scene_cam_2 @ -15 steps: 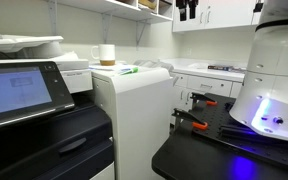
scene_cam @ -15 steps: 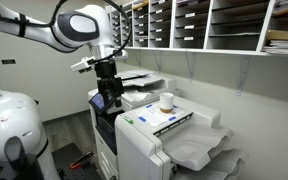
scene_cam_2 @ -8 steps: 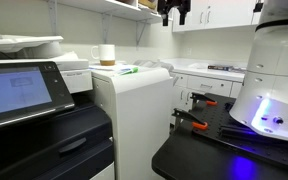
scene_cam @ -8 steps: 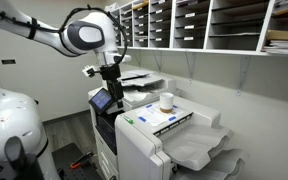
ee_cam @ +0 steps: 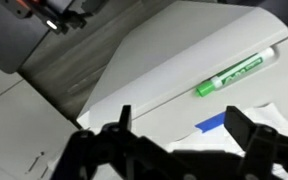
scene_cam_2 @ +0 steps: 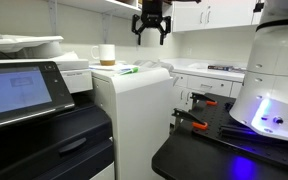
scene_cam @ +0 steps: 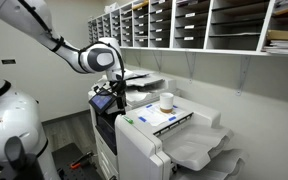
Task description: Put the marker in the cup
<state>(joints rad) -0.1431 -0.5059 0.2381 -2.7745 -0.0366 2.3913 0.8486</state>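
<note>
A green and white marker (ee_cam: 234, 73) lies flat on the white printer top (ee_cam: 164, 70); it also shows in both exterior views (scene_cam: 127, 122) (scene_cam_2: 127, 70). The small white cup (scene_cam: 166, 101) with a tan lower part stands upright further back on the printer, also seen in an exterior view (scene_cam_2: 106, 54). It is out of the wrist view. My gripper (ee_cam: 184, 135) is open and empty, hanging above the printer's edge near the marker without touching it. It shows in both exterior views (scene_cam: 118, 102) (scene_cam_2: 150, 27).
The printer has a touchscreen panel (scene_cam_2: 19, 88) and white paper trays (scene_cam: 199, 152). Wall pigeonhole shelves (scene_cam: 199, 25) hang above. A black table (scene_cam_2: 224, 140) holds orange-handled clamps (scene_cam_2: 192, 124), and the white robot base (scene_cam_2: 274, 80) stands there.
My gripper has come down from near the shelves and moved over toward the printer top. It stays open. The marker and the cup have not moved.
</note>
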